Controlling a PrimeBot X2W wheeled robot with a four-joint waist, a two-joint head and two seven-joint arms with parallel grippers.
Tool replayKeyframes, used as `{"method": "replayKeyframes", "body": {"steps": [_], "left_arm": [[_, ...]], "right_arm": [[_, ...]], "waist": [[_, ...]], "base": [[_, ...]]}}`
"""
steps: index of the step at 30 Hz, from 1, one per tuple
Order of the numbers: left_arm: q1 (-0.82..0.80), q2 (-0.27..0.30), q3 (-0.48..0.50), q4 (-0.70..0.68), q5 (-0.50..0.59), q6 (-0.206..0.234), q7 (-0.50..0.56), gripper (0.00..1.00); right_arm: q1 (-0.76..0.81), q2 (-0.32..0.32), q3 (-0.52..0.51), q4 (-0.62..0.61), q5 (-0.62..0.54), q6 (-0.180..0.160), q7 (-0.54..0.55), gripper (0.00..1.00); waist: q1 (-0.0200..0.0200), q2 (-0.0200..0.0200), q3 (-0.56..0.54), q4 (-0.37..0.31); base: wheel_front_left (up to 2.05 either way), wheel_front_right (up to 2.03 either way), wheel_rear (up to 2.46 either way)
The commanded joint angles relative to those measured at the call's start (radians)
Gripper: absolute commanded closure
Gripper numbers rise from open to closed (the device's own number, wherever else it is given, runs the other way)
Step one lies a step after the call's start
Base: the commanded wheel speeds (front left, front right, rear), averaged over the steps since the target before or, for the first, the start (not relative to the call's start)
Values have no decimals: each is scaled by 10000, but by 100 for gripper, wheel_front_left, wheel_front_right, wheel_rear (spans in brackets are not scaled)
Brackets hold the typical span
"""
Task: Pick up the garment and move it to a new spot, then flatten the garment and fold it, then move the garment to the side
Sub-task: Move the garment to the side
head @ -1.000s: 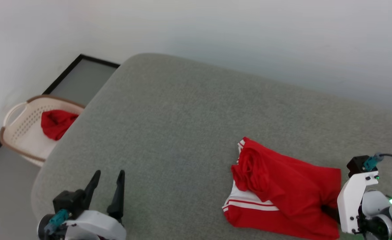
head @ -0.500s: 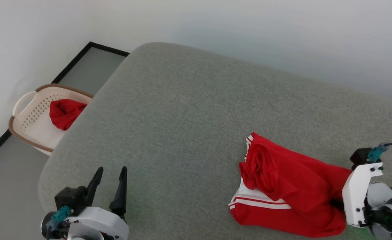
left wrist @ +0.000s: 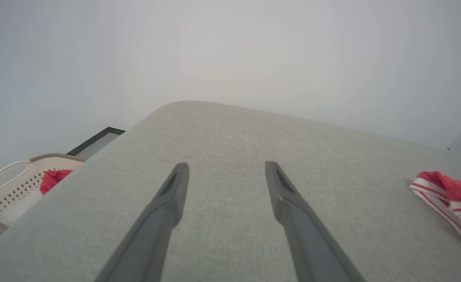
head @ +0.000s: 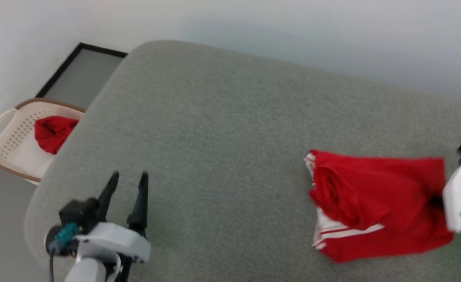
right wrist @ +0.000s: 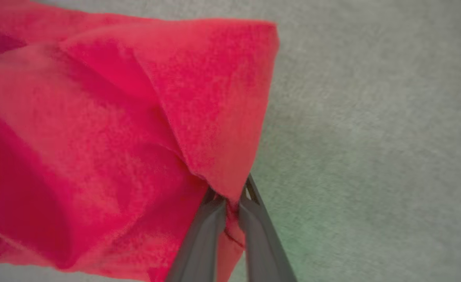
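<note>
The garment (head: 375, 203), a red jersey with white striped trim, lies bunched on the grey cushioned surface (head: 230, 137) at the right. My right gripper (right wrist: 230, 194) is shut on a fold of the garment's (right wrist: 109, 129) red cloth at its right edge; in the head view the gripper's white body (head: 460, 197) hides the fingers. A corner of the garment (left wrist: 456, 201) shows at the far right of the left wrist view. My left gripper (head: 127, 184) hovers open over the surface's front left, fingers (left wrist: 167, 203) spread with nothing between them.
A cream laundry basket (head: 3, 150) with a plain red cloth (head: 52, 133) in it stands on the floor beyond the surface's left edge. A white wall runs behind the surface.
My right gripper has closed on the garment's right edge and pulled it to the right, sliding the whole garment along. The head camera has also shifted. My left gripper stays open.
</note>
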Motion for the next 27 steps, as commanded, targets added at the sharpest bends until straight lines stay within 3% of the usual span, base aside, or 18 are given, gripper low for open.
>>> {"method": "replayKeyframes", "body": {"steps": [1,14,27], "left_arm": [[-189,0,13,-90,99,-28,-6,0],[-1454,80,109,-979,469,-28,-6,0],[-2290,209,21,-1466,963,-27,-6,0]], "right_arm": [[-253,-259,-51,-99,13,-14,-36,100],[-1767,-2302,-546,-1033,-122,-14,-301,100],[-2459,-4402,-572,-1126,-1225,-14,-1864,100]], "waist": [[0,-1,538,-408],[0,-1,2495,-1702],[0,-1,3685,-2495]], "base": [[0,0,0],[0,0,0],[0,0,0]]}}
